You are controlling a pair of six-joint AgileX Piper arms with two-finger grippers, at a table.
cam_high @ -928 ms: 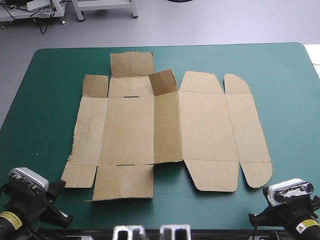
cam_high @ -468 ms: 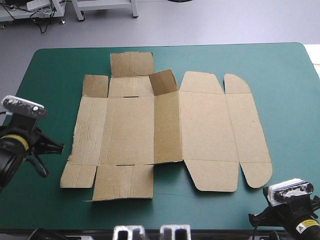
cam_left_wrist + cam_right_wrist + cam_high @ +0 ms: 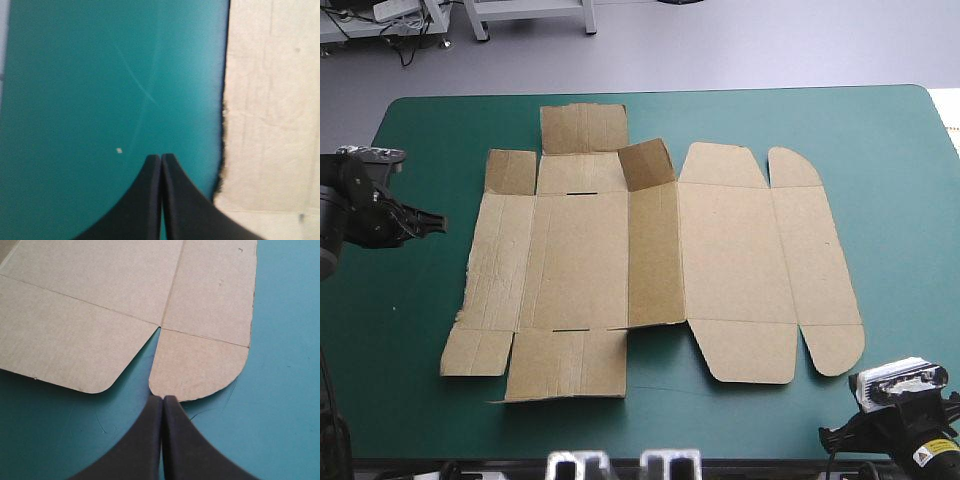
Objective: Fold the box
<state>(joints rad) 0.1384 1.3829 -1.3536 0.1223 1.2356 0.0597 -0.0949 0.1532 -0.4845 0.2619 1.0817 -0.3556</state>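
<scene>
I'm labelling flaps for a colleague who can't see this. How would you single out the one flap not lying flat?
On the teal-green table cover a cut sheet of brown board, the box, lies spread out. At the far end of its narrow panel near the middle sits a small square flap. Unlike its flat neighbours, it tilts upward and looks darker.

Black arms (image 3: 365, 215) — yellow label (image 3: 924, 456), finned fingers (image 3: 142, 205).
</scene>
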